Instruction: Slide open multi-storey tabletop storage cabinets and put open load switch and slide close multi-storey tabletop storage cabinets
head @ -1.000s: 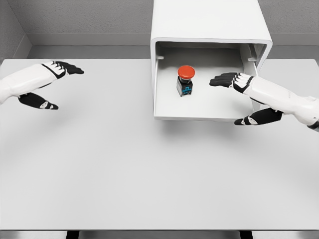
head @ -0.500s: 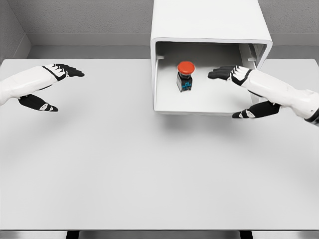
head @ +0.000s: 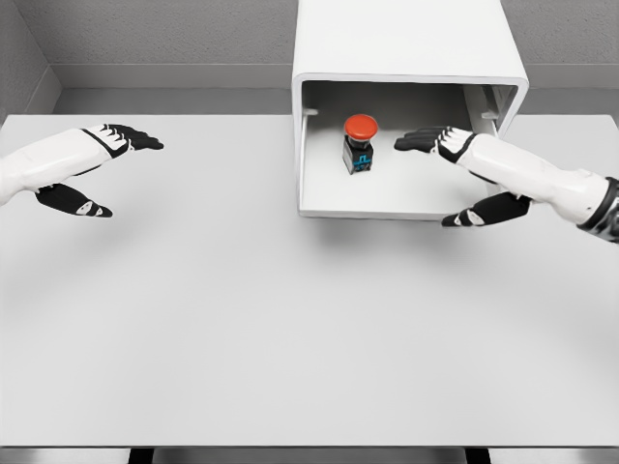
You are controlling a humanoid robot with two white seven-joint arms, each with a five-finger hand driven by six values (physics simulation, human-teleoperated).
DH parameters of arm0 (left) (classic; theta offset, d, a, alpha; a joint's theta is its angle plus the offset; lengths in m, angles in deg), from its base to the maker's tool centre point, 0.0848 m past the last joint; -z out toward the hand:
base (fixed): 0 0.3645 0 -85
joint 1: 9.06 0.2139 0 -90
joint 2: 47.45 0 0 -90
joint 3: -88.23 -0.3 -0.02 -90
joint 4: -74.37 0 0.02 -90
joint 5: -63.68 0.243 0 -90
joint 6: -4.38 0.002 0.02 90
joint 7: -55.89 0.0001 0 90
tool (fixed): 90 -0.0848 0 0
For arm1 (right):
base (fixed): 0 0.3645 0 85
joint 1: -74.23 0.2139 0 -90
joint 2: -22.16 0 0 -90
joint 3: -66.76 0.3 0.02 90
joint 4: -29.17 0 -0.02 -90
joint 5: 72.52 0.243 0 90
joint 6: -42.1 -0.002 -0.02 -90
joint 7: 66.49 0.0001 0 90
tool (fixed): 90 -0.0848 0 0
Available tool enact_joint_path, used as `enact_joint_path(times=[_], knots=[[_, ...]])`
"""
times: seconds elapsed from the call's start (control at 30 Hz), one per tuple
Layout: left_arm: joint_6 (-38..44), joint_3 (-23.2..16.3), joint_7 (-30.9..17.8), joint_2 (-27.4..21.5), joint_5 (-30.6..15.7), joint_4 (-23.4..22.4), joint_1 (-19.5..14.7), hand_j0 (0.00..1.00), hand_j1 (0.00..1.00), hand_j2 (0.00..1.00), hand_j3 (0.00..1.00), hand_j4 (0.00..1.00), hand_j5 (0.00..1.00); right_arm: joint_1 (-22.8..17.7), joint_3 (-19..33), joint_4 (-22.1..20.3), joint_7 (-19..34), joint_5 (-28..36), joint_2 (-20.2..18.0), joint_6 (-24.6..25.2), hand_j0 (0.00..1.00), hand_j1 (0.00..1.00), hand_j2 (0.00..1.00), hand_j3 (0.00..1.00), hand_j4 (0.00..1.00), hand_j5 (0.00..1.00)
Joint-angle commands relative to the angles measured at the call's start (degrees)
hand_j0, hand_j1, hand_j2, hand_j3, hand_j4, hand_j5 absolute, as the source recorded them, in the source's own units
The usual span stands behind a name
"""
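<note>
Nearest to you, the white table (head: 290,329) runs bare from its front edge up toward both hands. Your left hand (head: 92,174) hovers over the table's left side, well apart from the cabinet; its dark fingers (head: 135,137) stretch flat and point right, the thumb hangs below them, and nothing is held between them.

Your right hand (head: 464,169) comes in from the right edge and reaches into the open drawer (head: 377,198). Its fingers (head: 421,141) lie straight and spread, aimed left, with the thumb (head: 479,213) dropped low by the drawer's front right corner (whether the thumb actually touches the drawer's edge, you cannot tell from this view). This hand grips nothing either.

Just left of those fingertips, with a clear gap between, stands the switch (head: 359,145): a red round button on top of a dark body with a blue mark on its front. It sits upright on the drawer floor, a little left of the drawer's middle and closer to the front lip than to the back.

Beyond the fingers, the drawer sticks out only partly from the white cabinet (head: 406,43), whose rounded shell rises behind and above it. A small rail fitting (head: 489,114) shows on the inner right wall, just past your right wrist. Behind the cabinet runs the grey wall (head: 155,39).
</note>
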Motion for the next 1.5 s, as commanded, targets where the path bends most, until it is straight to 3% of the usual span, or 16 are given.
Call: enact_joint_path(times=[0.0,1.03,1.47], knots=[[0.05,0.07,0.03,-0.06,-0.39,0.01,0.00,1.00,1.00,1.00,1.00,1.00,1.00,0.00,-0.60,1.39,0.80,0.35,0.93,0.10,1.00,1.00,1.00,1.00,1.00,1.00],[0.05,0.07,-0.15,-0.14,-0.56,0.01,0.09,1.00,1.00,1.00,1.00,1.00,1.00,6.77,-1.75,11.41,4.14,0.35,6.55,0.10,1.00,1.00,1.00,1.00,1.00,1.00],[0.05,0.07,-0.15,-0.23,-0.56,0.01,0.09,1.00,1.00,1.00,1.00,1.00,1.00,6.59,-1.48,10.71,3.88,0.53,6.73,0.10,1.00,1.00,1.00,1.00,1.00,1.00]])
